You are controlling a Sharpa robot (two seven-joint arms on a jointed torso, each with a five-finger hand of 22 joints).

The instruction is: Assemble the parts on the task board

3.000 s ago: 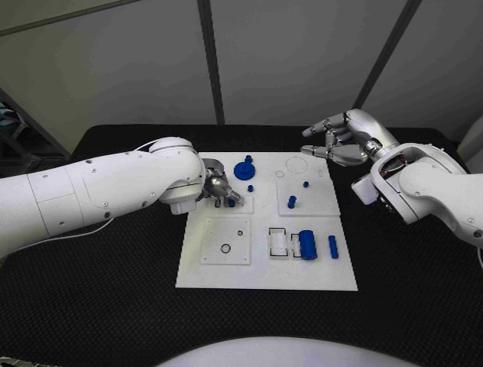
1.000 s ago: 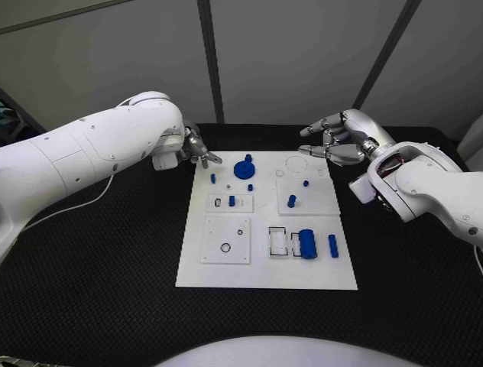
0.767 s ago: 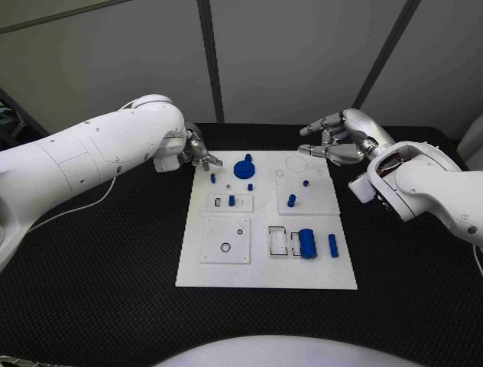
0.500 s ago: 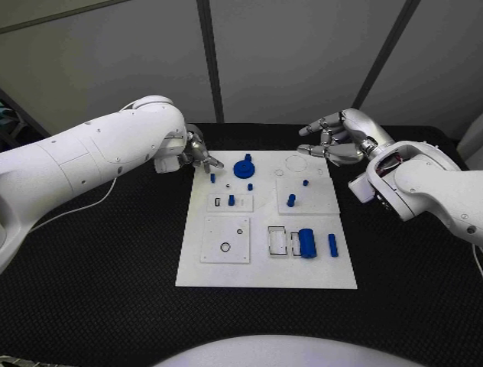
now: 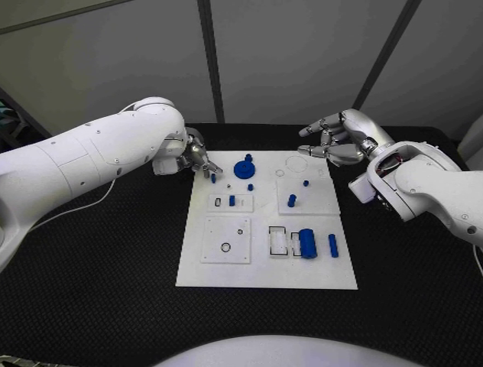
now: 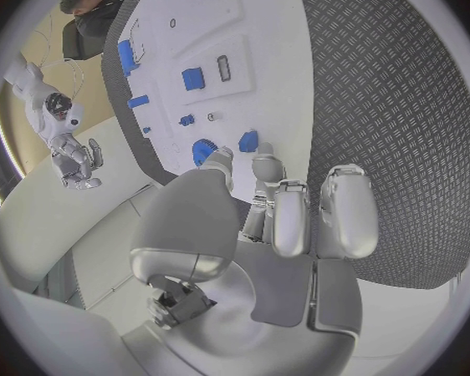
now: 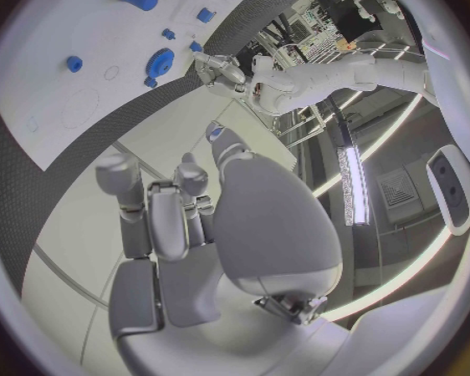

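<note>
We work at the black textured bench (image 5: pixel 87 260), which carries the white rectangular task board (image 5: pixel 266 271) at its middle. The left hand (image 5: pixel 198 159) hangs at the board's far left corner, fingers nearly closed and grasping nothing, fingertips just beside a small blue peg (image 5: pixel 212 178) standing in the board. The right hand (image 5: pixel 335 141) hovers off the far right corner, fingers loosely curled; it holds nothing. The large blue round knob (image 5: pixel 244 168) stands near the far edge; the blue cylinder (image 5: pixel 308 244) lies toward the near right, beside a slim blue bar (image 5: pixel 333 245). We judge the step in hand to be the left hand's approach to a far-edge part. The next move calls for lowering the fingers around that peg.
</note>
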